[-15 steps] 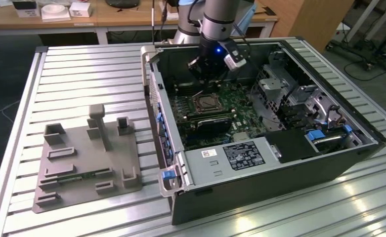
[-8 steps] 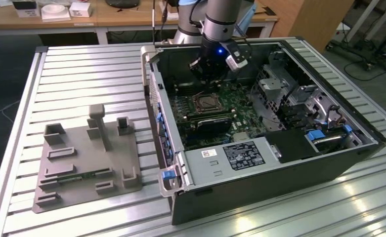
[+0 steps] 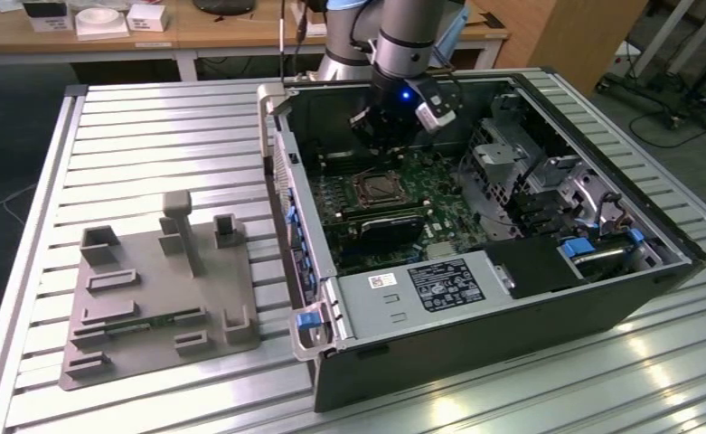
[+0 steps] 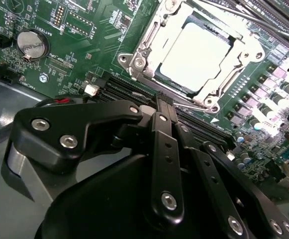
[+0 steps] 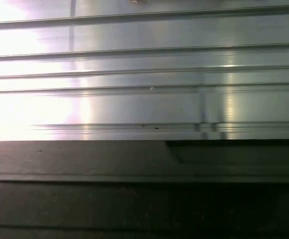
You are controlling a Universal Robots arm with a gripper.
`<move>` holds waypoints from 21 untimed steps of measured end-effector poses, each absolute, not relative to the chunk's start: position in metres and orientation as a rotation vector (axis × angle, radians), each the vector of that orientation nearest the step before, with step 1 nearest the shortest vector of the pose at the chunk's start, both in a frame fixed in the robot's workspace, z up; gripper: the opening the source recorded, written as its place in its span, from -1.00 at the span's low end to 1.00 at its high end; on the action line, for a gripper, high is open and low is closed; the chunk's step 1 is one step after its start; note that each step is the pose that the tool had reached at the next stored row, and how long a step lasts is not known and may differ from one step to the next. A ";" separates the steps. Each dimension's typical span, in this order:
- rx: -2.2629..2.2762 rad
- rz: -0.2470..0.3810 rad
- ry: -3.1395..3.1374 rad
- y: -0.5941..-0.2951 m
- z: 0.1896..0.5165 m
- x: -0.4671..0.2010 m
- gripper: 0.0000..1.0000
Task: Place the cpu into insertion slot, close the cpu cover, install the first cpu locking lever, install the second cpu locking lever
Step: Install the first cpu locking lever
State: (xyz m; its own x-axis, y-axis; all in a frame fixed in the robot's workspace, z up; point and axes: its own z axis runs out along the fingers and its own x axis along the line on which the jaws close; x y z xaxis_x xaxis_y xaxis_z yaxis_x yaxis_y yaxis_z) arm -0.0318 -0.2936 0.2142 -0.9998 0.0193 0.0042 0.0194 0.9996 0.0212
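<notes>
Desk point(image 3: 147, 117) carries a grey tray point(image 3: 160, 298) at nine o'clock of the open computer case point(image 3: 474, 325). Inside the case the hand point(image 3: 381, 137) hangs clenched and empty above the green board point(image 3: 449, 194). The chip point(image 3: 383, 188) sits in its socket at the hand's six o'clock, and in the second wrist view the silver cover point(image 4: 151, 35) lies flat around it.

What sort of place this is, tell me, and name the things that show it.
Probably a robotics lab or test workshop: a robot arm reaches into an open computer case on a slatted metal table, a grey fixture plate lies beside it, and a wooden workbench stands behind.
</notes>
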 end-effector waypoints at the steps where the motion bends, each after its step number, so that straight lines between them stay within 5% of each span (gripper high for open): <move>1: -0.030 -0.033 -3.137 -0.294 0.214 -0.031 -0.80; 21: -0.030 -0.033 -3.137 -0.292 0.205 -0.023 -0.80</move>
